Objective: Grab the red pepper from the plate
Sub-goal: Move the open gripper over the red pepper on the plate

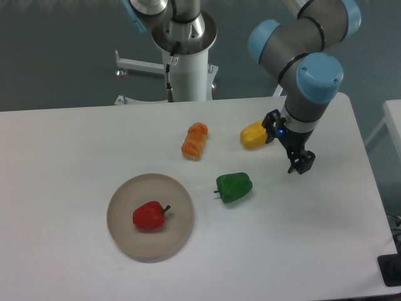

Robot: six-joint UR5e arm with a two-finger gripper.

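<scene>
The red pepper lies in the middle of the round beige-grey plate at the front left of the table, its short dark stem pointing right. My gripper hangs over the table at the right, far from the plate, just right of a yellow pepper. Its black fingers point down with a wide gap between them and hold nothing.
A green pepper lies between the plate and the gripper. An orange bread-like piece lies behind the plate toward the middle. The robot's white base column stands at the table's back edge.
</scene>
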